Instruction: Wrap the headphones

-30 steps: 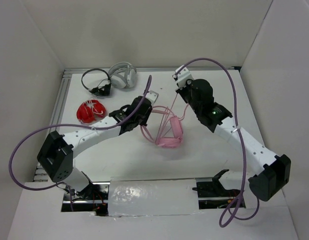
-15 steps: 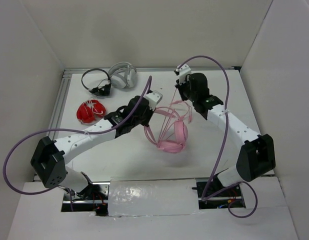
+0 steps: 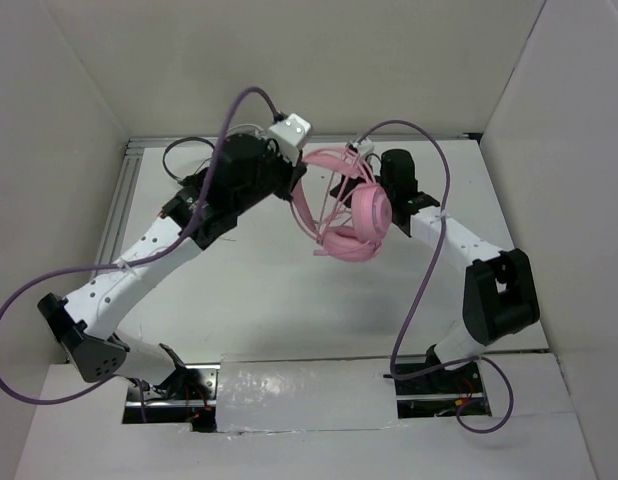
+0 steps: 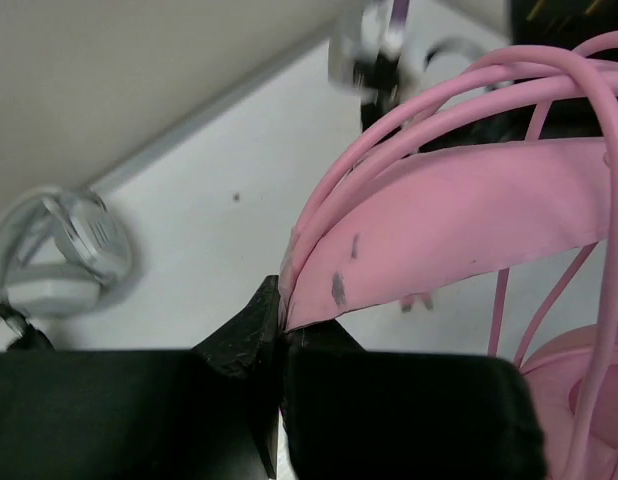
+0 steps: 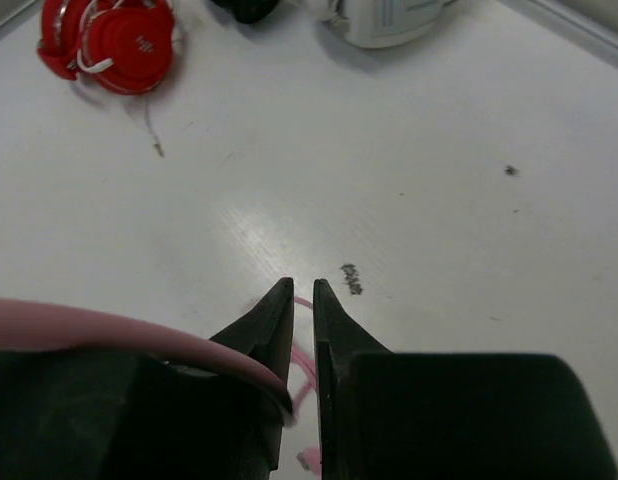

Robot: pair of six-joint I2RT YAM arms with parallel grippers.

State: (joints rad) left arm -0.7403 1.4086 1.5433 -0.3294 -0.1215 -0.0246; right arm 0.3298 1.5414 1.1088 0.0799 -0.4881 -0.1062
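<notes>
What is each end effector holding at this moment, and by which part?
The left end effector grips the pink headphones by the headband. The right end effector is slightly open, holding nothing.

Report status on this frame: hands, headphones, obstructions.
Left hand shut on headband of pink padded over-ear headphones. Right hand slightly open, holding nothing. White over-ear headphones, red headphones well apart.
</notes>
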